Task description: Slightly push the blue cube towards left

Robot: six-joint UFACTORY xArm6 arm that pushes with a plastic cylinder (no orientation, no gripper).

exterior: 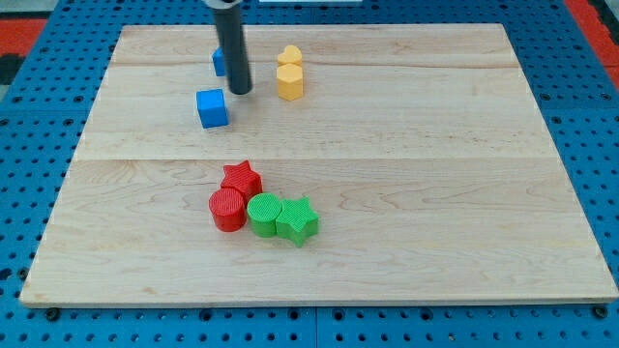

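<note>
The small blue plastic cube [212, 107] sits on the pale wooden board [406, 145] toward the view's upper left; the dark rod's lower end, my tip [240, 92], stands just beside the cube's upper right corner, bare and holding nothing, and whether it touches the cube cannot be told; a second blue block [220, 62], half hidden behind the rod, lies above the cube; two yellow blocks stand to the cube's right, apart from it; well below the cube cluster a red star [242, 180], a red cylinder [228, 209], a green cylinder [263, 214] and a green star [299, 220], touching one another; bare board lies at the cube's left.
</note>
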